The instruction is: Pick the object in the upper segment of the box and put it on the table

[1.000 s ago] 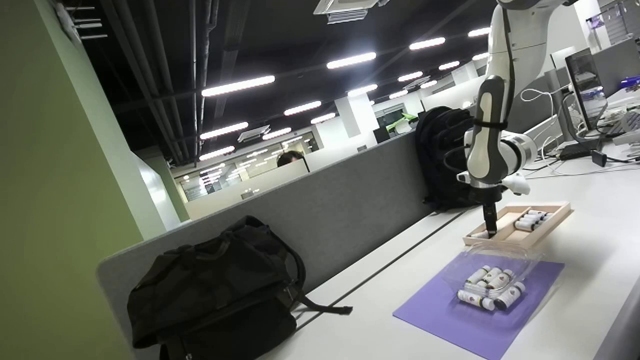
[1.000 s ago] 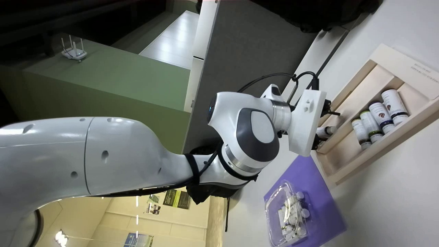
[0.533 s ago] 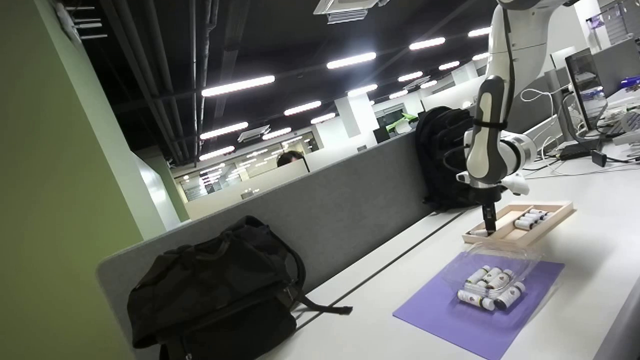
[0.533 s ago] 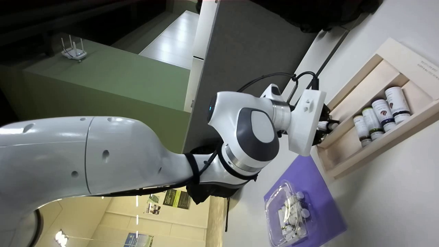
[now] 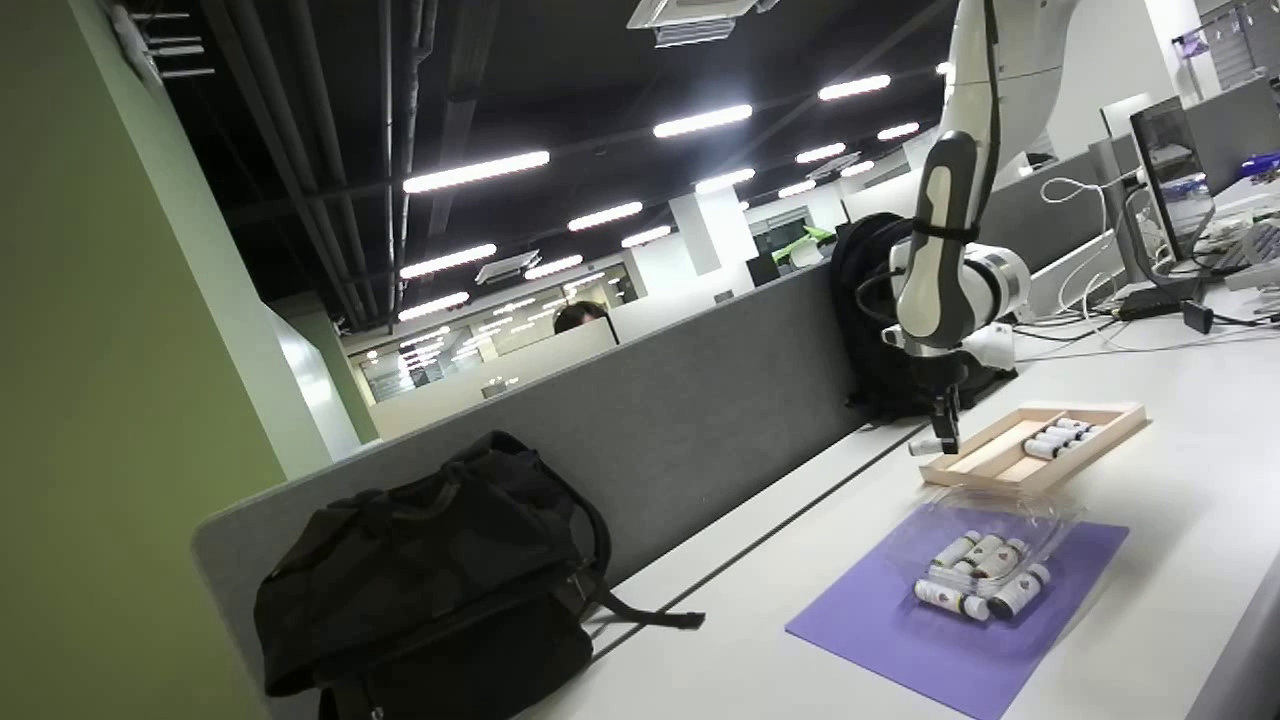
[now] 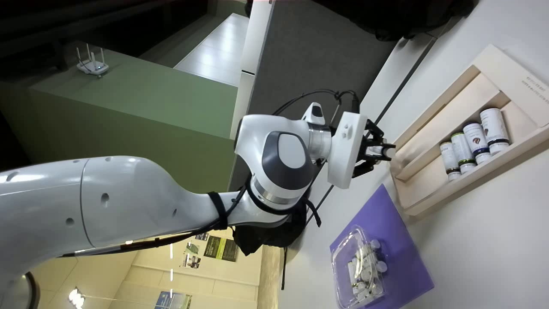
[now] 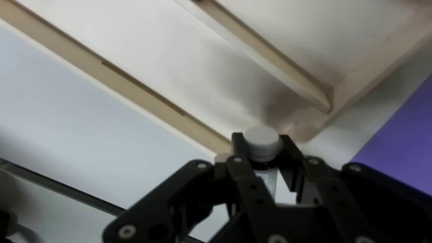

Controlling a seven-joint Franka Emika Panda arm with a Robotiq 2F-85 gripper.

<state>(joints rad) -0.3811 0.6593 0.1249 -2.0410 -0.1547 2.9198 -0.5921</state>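
Observation:
The box (image 5: 990, 462) is a light-wood tray; it also shows in an exterior view (image 6: 514, 79) and in the wrist view (image 7: 189, 60). My gripper (image 7: 261, 148) is shut on a small white bottle (image 7: 262, 137) with a white cap and black neck band. The bottle lies sideways between the fingers, cap towards the wrist view's top. In the exterior views the gripper (image 5: 946, 425) (image 6: 379, 151) and bottle (image 5: 924, 447) (image 6: 389, 151) are raised beside the box's corner, on the partition side. The box's long upper segment shows bare floor. The table (image 5: 760, 600) is pale grey-white.
Several white bottles (image 6: 469, 143) lie in the box's other segment. A purple mat (image 5: 870, 620) beside the box bears a clear plastic container (image 6: 339, 279) with several bottles. A grey partition (image 5: 700, 430) with two black backpacks (image 5: 430, 590) (image 5: 885, 320) runs along the back.
The fingers closed on the bottle in the long segment. The gripper then lifted it and moved out of the box towards the partition. The box shifted slightly.

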